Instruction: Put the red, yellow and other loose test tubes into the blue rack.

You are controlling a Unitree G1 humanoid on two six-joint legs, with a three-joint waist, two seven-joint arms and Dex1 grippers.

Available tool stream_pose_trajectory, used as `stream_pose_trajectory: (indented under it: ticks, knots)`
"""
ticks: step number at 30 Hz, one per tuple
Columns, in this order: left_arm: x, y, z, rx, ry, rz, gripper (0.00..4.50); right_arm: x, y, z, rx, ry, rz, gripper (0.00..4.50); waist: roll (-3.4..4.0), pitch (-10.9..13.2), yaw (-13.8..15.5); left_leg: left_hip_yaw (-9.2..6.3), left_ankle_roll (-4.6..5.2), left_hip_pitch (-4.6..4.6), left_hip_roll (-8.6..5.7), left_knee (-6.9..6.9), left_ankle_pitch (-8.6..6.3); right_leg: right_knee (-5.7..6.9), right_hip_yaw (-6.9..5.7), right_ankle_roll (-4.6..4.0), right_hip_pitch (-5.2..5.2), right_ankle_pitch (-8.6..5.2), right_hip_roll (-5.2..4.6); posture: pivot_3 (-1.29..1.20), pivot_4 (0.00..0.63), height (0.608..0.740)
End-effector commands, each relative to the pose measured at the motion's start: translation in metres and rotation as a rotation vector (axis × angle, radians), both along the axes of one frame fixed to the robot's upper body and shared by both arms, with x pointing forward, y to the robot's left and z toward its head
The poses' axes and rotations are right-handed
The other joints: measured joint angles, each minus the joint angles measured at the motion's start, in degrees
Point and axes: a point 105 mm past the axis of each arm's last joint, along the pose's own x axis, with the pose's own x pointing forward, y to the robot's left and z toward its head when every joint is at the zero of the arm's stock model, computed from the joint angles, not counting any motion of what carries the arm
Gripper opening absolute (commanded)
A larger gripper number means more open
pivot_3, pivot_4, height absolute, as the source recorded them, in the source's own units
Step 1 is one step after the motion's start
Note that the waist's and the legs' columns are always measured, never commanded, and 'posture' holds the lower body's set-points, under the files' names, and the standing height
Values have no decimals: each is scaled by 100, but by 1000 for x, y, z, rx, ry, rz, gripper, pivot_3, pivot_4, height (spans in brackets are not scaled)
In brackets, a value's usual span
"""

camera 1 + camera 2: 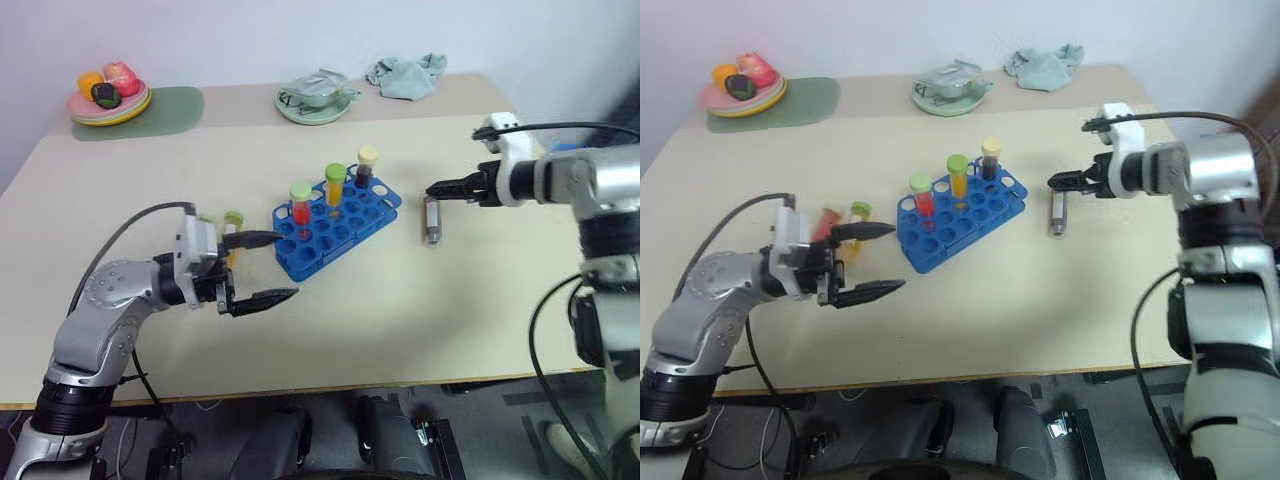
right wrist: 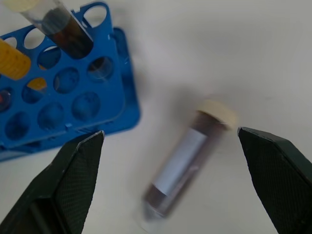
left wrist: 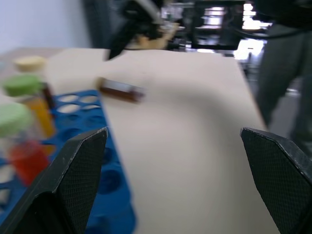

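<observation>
On the pale beige matte tabletop (image 1: 330,330), the bright blue plastic rack with rows of round holes (image 1: 335,232) stands at the middle, holding three upright clear capped tubes: one of red liquid with a light-green cap (image 1: 301,205), one orange-yellow with a green cap (image 1: 334,187), and one dark with a cream cap (image 1: 366,168). Right of the rack, apart from it, a brown tube with a white label and cream cap (image 1: 432,220) lies flat. The right gripper (image 1: 447,189) hovers just above it, black fingers spread and empty. The left gripper (image 1: 268,268), jaws wide and grasping nothing, hangs beside the rack's left end, partly hiding another green-capped tube (image 1: 233,222). At the far edge sit a plate of toy fruit (image 1: 108,100), a pale green dish (image 1: 314,98) and a crumpled cloth (image 1: 407,76).
</observation>
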Motion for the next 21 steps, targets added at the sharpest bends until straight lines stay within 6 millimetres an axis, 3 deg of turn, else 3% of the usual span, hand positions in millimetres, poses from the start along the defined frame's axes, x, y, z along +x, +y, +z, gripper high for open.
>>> stream_pose_trajectory:
  ticks: [1, 11, 21]
  knots:
    - [-1, -5, 2, -4, 5, -5, 4470, 5, -9, -4, -21, 33, -59, 4500, 0, 0, -5, 0, 1, 0, -2, 0, 0, 0, 0, 0, 0, 0, -2, 0, 150, 740]
    - [-3, -8, -4, 9, 8, 19, 4470, 22, -17, -25, -81, 38, -153, 4500, 2, 1, -153, 3, -19, 5, -2, 0, 12, 35, 6, -5, -14, 3, 2, 0, 150, 740]
    - [-4, -5, -10, 15, 24, 45, 4470, 36, 2, -31, -41, 16, -218, 4500, 4, 0, -200, 5, -21, 6, -2, 1, 13, 46, 11, -6, -21, 4, 4, 0, 150, 740]
